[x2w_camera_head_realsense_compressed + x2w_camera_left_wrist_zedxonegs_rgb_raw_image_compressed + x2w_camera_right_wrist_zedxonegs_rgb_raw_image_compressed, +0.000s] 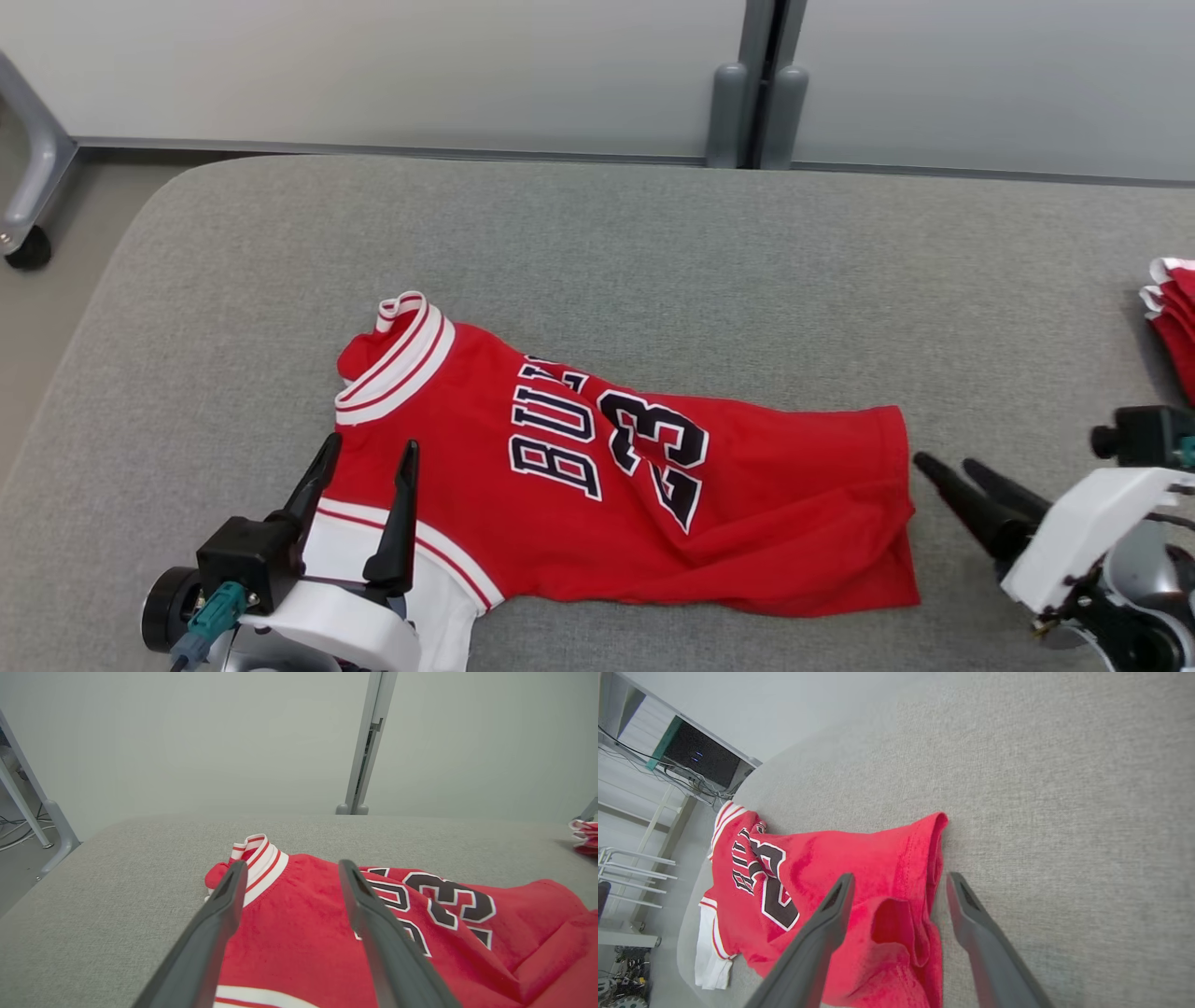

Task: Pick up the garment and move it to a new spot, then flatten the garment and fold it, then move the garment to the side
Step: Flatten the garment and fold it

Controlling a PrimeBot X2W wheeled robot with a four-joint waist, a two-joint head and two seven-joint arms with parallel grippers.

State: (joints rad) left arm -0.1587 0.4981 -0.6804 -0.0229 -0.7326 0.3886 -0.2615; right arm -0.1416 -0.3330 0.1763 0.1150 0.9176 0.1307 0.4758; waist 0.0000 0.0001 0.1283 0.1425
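The garment [607,485] is held by neither set of fingers. The left gripper [371,444], spread wide and empty, hovers over its white-trimmed sleeve end, and the right gripper [945,462], also spread, points at the hem just beside it. The garment lies rumpled across the grey tabletop [653,261]. It looks soft, light and limp, so a pinch at a shoulder seam and a hem corner should carry it best.

A grey cloth-covered table [653,243] with a rounded corner is seen. Behind it, pale wall panels [373,65] are joined at a grey post [756,103]. At the left, a frame leg [33,140] is ended by a black caster [28,250]. A red-and-white pile [1174,313] is laid at the table's right edge. In the right wrist view, a black box [700,758] is set beyond the table.
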